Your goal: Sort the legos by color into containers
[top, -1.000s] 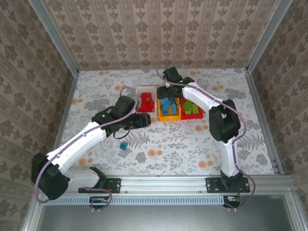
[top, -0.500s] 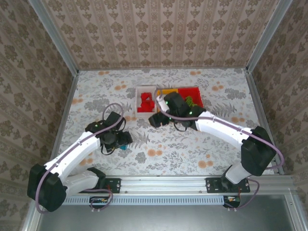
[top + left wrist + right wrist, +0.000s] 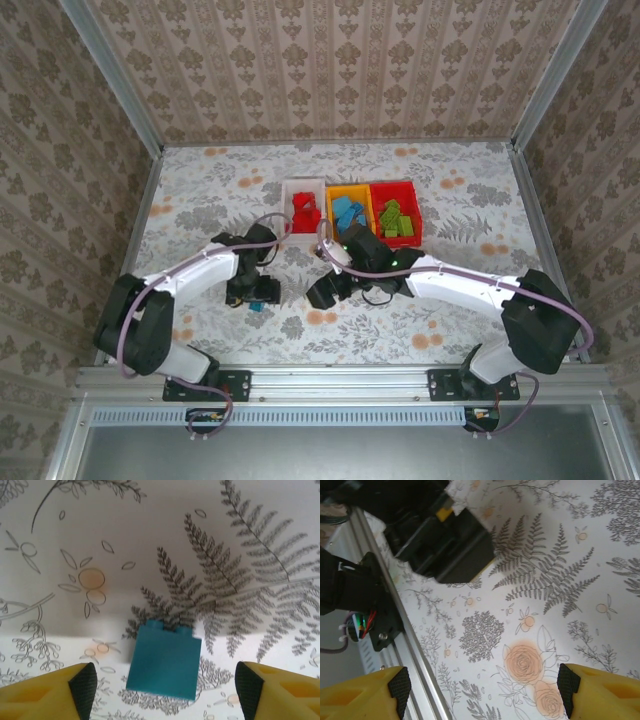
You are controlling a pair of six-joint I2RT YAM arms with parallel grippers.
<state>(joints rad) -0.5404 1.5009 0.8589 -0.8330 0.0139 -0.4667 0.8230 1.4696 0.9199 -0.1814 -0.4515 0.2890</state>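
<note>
Fingers of the left arm [image 3: 82,682] stand apart, either side of the small teal-blue plastic brick [image 3: 164,660]; lower squarely, then close on its flat sides. Right fingers [image 3: 400,685] gape, empty.

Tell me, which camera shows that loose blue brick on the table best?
The left wrist view: the blue brick sits close and centred, studs visible. The top external view shows it as a small teal speck by the left end effector. The right wrist view faces the tablecloth and left arm.
</note>
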